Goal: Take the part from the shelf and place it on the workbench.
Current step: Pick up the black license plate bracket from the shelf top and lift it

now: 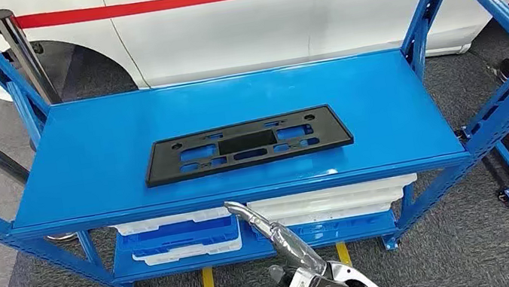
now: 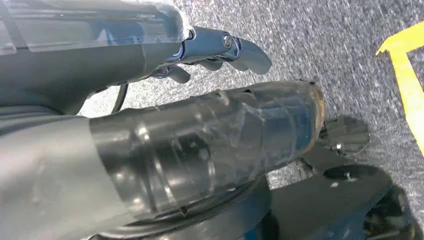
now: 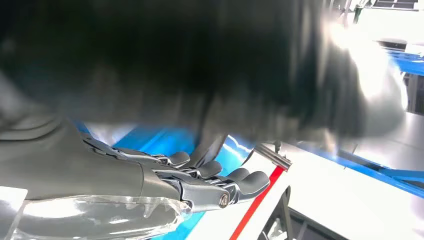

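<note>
**Black part waits on blue shelf as robot hand holds still**

A flat black part (image 1: 247, 144), long and thin with rectangular cut-outs, lies alone near the front of the top blue shelf (image 1: 99, 144), its long side roughly parallel to the front edge. It looks like stiff moulded plastic: light, probably rigid enough to lift by one end but liable to flex and tip, and smooth enough to slide on the painted steel. Lying flush, it offers little to get under; the best hold appears to be the near long edge, or a cut-out, perhaps after drawing it to overhang the shelf's lip.

The right robot hand (image 1: 264, 226) reaches up from below, just short of the front rail and well clear of the part; its fingers (image 3: 235, 182) are nearly straight, side by side, holding nothing. The left robot hand (image 2: 215, 55) hangs over grey carpet, fingers partly bent and apart, empty.

White trays (image 1: 172, 220) sit on the lower shelf. A white car (image 1: 255, 14) with a red stripe stands behind the rack. The workbench is not identifiable.
</note>
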Available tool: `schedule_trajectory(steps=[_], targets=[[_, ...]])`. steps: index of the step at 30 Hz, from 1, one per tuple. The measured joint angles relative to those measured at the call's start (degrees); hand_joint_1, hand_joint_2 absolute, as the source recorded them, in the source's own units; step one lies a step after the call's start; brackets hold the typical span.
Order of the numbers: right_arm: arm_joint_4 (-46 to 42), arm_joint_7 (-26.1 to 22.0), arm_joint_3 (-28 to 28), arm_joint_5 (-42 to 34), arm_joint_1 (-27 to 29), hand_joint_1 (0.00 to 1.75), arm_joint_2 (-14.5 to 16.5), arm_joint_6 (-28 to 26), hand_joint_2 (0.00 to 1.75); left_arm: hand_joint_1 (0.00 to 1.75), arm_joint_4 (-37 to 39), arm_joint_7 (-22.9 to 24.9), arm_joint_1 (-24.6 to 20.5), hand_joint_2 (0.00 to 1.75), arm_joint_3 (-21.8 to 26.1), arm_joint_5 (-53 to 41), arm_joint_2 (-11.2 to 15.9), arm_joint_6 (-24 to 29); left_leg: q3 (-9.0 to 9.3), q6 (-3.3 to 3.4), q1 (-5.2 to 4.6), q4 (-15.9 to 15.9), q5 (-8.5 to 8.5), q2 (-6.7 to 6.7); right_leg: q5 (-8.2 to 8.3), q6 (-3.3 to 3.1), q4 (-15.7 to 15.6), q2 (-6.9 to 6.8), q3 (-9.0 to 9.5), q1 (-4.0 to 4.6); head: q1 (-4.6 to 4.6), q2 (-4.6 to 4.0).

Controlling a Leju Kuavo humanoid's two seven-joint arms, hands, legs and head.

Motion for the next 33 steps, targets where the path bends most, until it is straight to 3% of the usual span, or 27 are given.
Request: schedule_trajectory(steps=[1,4,8,10,12,13,14,15,17,18,19,23,25,27,28,29,30,31,33], targets=[[0.0,0.0,0.0,0.0,0.0,0.0,0.0,0.1,1.75,0.0,0.0,0.0,0.0,0.0,0.0,0.0,0.0,0.0,0.18,-0.17,0.03,0.0,-0.33,0.0,2.14,-0.14,-2.0,-0.07,0.48,0.02,0.02,0.0],[0.1,0.2,0.0,0.0,-0.1,0.0,-0.1,0.5,1.75,0.0,0.1,-0.2,-0.1,0.0,0.0,0.0,-0.1,0.0,0.89,-1.14,0.04,0.1,-1.37,-0.08,5.47,-1.04,-5.8,-0.24,0.84,0.57,0.04,0.0],[0.1,0.7,0.0,0.0,-0.4,0.0,-0.2,0.9,1.75,0.0,0.1,-0.3,-0.3,0.0,0.0,0.1,-0.1,0.0,1.1,-2.35,0.07,1.7,-2.56,0.0,5.52,-2.59,-6.5,-0.14,1.76,0.61,-0.01,0.0],[0.2,1.1,0.1,0.2,-0.7,0.0,-0.2,0.9,1.75,0.0,0.1,-0.3,-0.5,0.0,0.0,0.1,-0.1,0.0,-1.49,-2.79,0.25,6.8,-5.35,0.04,5.34,-3.08,-6.9,-0.25,2.36,0.51,-0.07,0.0],[0.4,1.9,0.2,0.6,-0.8,0.0,-0.2,0.7,1.75,0.0,0.1,-0.4,-0.5,0.0,0.0,0.2,-0.1,0.0,-5.65,-3.1,0.31,13.8,-8.24,0.05,5.07,-3.43,-6.9,-0.34,2.49,0.63,-0.09,0.0],[0.6,2.3,0.3,0.9,-0.8,0.0,-0.2,0.5,1.75,0.0,0.1,-0.4,-0.4,0.0,0.1,0.3,-0.1,-0.1,-7.15,-3.18,0.32,15.7,-8.57,0.06,4.93,-3.54,-6.9,-0.32,2.56,0.7,-0.09,0.0],[0.7,2.6,0.3,1.2,-0.8,0.0,-0.3,0.2,1.75,0.0,0.1,-0.4,-0.3,0.0,0.1,0.3,-0.1,-0.1,-7.7,-3.17,0.31,15.7,-7.67,0.06,4.79,-3.56,-6.9,-0.25,2.69,0.74,-0.09,0.0],[0.9,2.9,0.4,1.6,-0.8,0.0,-0.3,-0.2,1.75,0.0,0.1,-0.5,-0.3,0.0,0.1,0.3,-0.1,-0.1,-7.25,-3.06,0.31,13.5,-5.72,0.06,4.63,-3.52,-6.8,-0.18,2.92,0.76,-0.09,0.0],[1.0,3.3,0.4,2.2,-0.9,0.0,-0.3,-0.8,1.75,0.0,0.1,-0.5,-0.2,0.0,0.1,0.3,-0.1,-0.1,-4.76,-2.61,0.18,6.1,-0.96,0.06,4.31,-3.29,-6.7,-0.08,3.43,0.83,-0.08,0.0],[1.1,3.4,0.5,2.3,-1.0,0.0,-0.3,-1.0,1.75,0.0,0.1,-0.5,-0.3,0.0,0.1,0.3,-0.1,-0.1,-3.81,-2.32,0.04,3.2,0.02,0.05,4.18,-3.08,-6.6,-0.09,3.49,0.89,-0.09,0.0],[1.2,3.4,0.5,2.4,-1.1,0.0,-0.3,-1.1,1.75,0.0,0.1,-0.5,-0.3,0.0,0.1,0.3,-0.1,-0.1,-3.29,-2.01,-0.11,1.5,0.66,0.03,4.06,-2.81,-6.5,-0.1,3.48,0.96,-0.08,0.0],[1.3,3.5,0.6,2.4,-1.2,0.0,-0.4,-1.3,1.75,0.0,0.1,-0.6,-0.2,0.0,0.2,0.3,-0.1,-0.1,-2.78,-0.91,0.11,0.4,1.62,0.13,3.23,-1.58,-5.8,-0.14,3.28,1.09,-0.07,0.0],[1.3,3.5,0.6,2.6,-1.4,0.0,-0.5,-1.5,1.75,0.0,0.1,-0.6,-0.2,0.0,0.2,0.3,-0.2,-0.1,-2.6,-0.45,0.4,-0.1,2.05,0.27,0.42,-0.96,-1.6,-0.17,1.47,0.96,-0.02,0.0],[1.5,4.0,0.7,4.1,-1.4,0.0,-0.6,-2.6,1.75,0.0,0.1,-0.6,-0.3,0.0,0.3,0.4,-0.2,-0.2,-2.69,-0.31,0.33,-0.1,2.04,0.28,-2.94,-0.52,5.5,-0.2,-1.8,0.71,-0.01,0.0],[1.6,4.3,0.8,5.4,-1.4,0.0,-0.7,-3.7,1.75,0.0,0.1,-0.6,-0.3,0.0,0.3,0.4,-0.2,-0.2,-2.72,-0.29,0.3,0.0,2.0,0.28,-3.59,-0.4,8.0,-0.21,-2.96,0.6,0.0,0.0],[1.7,4.8,0.9,6.9,-1.5,0.0,-0.8,-5.0,1.75,0.0,0.1,-0.7,-0.2,0.0,0.3,0.5,-0.2,-0.2,-2.72,-0.3,0.29,0.1,1.93,0.28,-3.13,-0.35,8.4,-0.22,-3.19,0.52,0.0,0.0],[1.8,5.2,1.1,8.7,-1.6,0.0,-0.9,-6.5,1.75,0.0,0.1,-0.7,-0.2,0.0,0.4,0.5,-0.2,-0.2,-2.7,-0.33,0.3,0.2,1.85,0.25,-1.67,-0.36,6.7,-0.24,-2.33,0.44,0.0,0.0],[1.9,5.7,1.2,10.7,-1.9,0.0,-1.0,-8.1,1.75,0.0,0.1,-0.7,-0.1,0.0,0.4,0.5,-0.2,-0.2,-2.66,-0.43,0.3,0.3,1.74,0.21,0.38,-0.46,3.1,-0.26,-0.53,0.36,0.0,0.0],[2.0,6.7,1.5,15.9,-2.6,0.0,-1.0,-11.9,1.75,0.0,0.1,-0.9,0.0,0.0,0.5,0.6,-0.3,-0.3,-2.74,-0.83,0.12,0.6,1.46,0.13,2.86,-0.82,-3.8,-0.24,2.81,0.44,-0.02,0.0]])
